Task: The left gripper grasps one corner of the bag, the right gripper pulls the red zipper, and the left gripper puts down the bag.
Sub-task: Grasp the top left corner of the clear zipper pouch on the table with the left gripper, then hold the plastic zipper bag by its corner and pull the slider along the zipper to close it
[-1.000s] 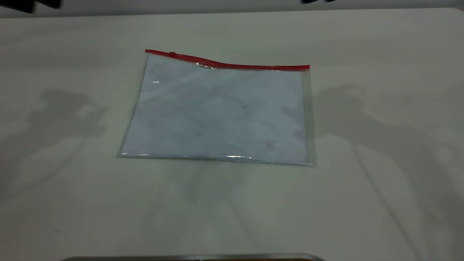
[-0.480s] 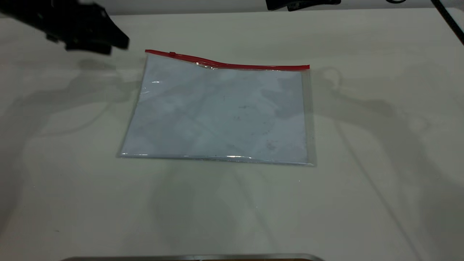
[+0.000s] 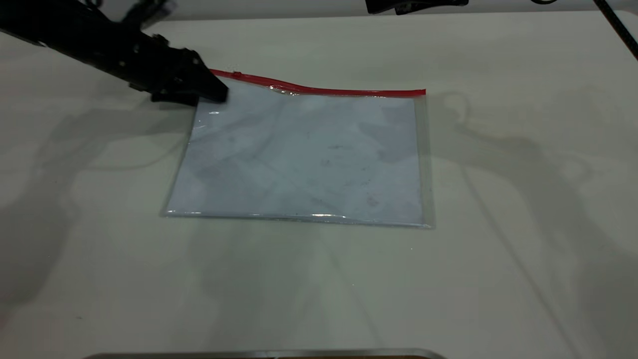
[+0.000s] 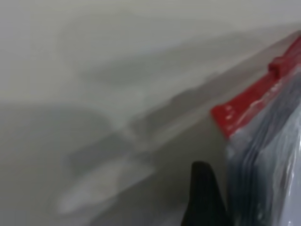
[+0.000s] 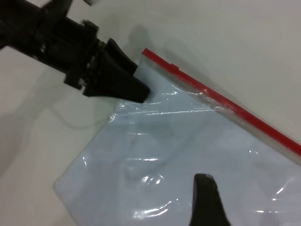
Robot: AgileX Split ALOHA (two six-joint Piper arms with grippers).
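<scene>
The bag [image 3: 304, 154] lies flat on the table, a clear bluish pouch. The red zipper [image 3: 324, 90] runs along its far edge, with the slider tab [image 3: 237, 75] near the far-left end. My left gripper [image 3: 217, 93] reaches in from the far left, its tip at the bag's far-left corner. In the left wrist view it [image 4: 203, 195] sits just beside the bag's edge [image 4: 268, 165], below the zipper's end [image 4: 235, 117]. The right wrist view shows my right gripper [image 5: 209, 202] above the bag [image 5: 178, 155], with the left gripper [image 5: 138, 87] and the zipper [image 5: 225, 104] farther off.
The pale table [image 3: 523, 224] spreads on all sides of the bag. A black part of the right arm [image 3: 413, 6] shows at the top edge, and a black cable [image 3: 618, 25] at the top right. A metal edge [image 3: 264, 354] lies along the near side.
My left gripper has come in from the far left and moved right and down to the bag's far-left corner. The bag has not moved.
</scene>
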